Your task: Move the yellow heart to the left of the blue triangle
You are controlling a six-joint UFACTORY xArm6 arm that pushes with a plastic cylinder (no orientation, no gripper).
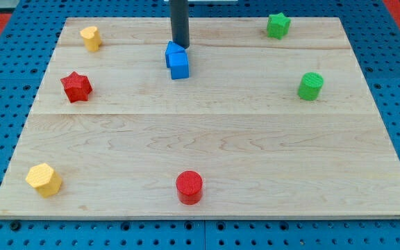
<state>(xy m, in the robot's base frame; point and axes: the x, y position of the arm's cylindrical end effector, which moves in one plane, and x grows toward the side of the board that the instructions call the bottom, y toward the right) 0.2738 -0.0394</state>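
Just above the blue block point(177, 60), my tip point(180, 47).

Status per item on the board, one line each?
my tip: touching blue blocks' top edge
two blue blocks: touching each other
yellow heart: top left, untouched
yellow block: bottom left
red star: left
red cylinder: bottom
green star: top right
green cylinder: right

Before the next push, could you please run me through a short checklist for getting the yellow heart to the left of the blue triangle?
1. My tip in view: ok, at the blue blocks' top edge.
2. Blue triangle identified: ok, the rear one of the two touching blue blocks.
3. Yellow heart located: ok, the view's top left.
4. Tip beside heart: not ok, far apart.
5. Heart already left of blue: ok, though distant.
6. Red star off the path: ok.
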